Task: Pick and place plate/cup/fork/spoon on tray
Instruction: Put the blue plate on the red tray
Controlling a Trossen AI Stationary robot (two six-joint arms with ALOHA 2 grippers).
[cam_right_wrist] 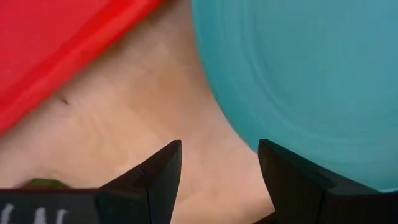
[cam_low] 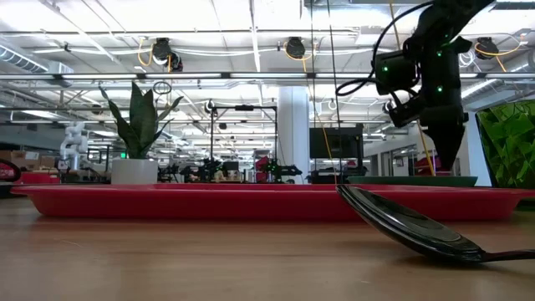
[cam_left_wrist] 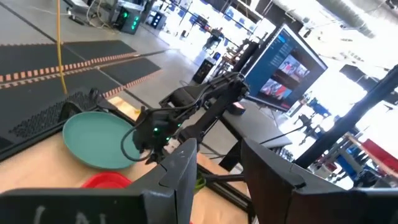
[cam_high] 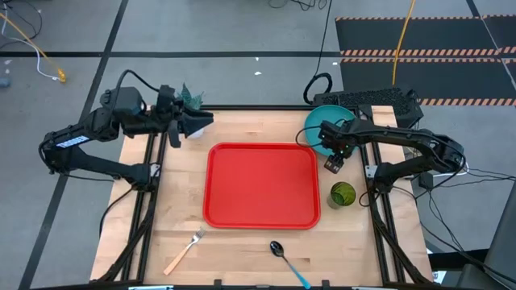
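The red tray (cam_high: 262, 185) lies in the middle of the table. The teal plate (cam_high: 316, 127) rests flat on the table at the tray's far right corner, and the green cup (cam_high: 343, 194) stands upright to the tray's right. My right gripper (cam_high: 333, 161) points down over the bare table between plate and cup, open, its fingers (cam_right_wrist: 158, 171) just off the plate's rim (cam_right_wrist: 236, 130). The fork (cam_high: 184, 251) and the spoon (cam_high: 289, 262) lie near the front edge. My left gripper (cam_high: 201, 122) hangs level above the table's far left, open and with nothing in it.
A white pot with a green plant (cam_low: 138, 142) stands at the table's far left, behind my left gripper. In the low view the spoon's bowl (cam_low: 410, 226) lies close before the tray's near rim (cam_low: 251, 205). Bare wood shows left of the tray.
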